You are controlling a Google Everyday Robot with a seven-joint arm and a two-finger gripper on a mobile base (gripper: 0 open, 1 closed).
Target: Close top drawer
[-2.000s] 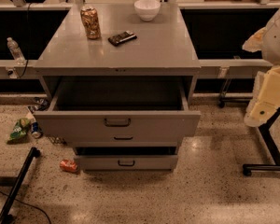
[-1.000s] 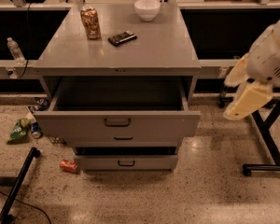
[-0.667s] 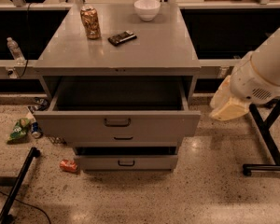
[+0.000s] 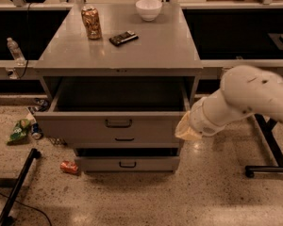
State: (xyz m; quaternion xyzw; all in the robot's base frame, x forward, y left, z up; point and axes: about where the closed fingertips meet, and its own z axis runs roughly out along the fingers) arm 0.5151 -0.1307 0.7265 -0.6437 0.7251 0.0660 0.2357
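Observation:
The top drawer [image 4: 85,125] of the grey metal cabinet [image 4: 146,48] stands pulled out, its dark interior showing and its dark pull handle [image 4: 118,123] centred on the flat front. My gripper [image 4: 186,130] comes in from the right on a white arm [image 4: 247,98] and sits at the drawer front's right end, right at the panel's edge. Below it are two shallower drawers [image 4: 127,163] with smaller handles; the lowest sticks out a little.
On the cabinet top stand a can [image 4: 91,22], a dark flat device [image 4: 123,37] and a white bowl [image 4: 148,9]. Litter, a bag [image 4: 20,130] and a red can [image 4: 69,166], lies on the floor at left. A black stand base [image 4: 266,168] is at right, a black bar [image 4: 16,189] at lower left.
My arm has swung in from the right and downward, bringing the gripper from well clear of the cabinet to the drawer front's right end. The drawer has not moved.

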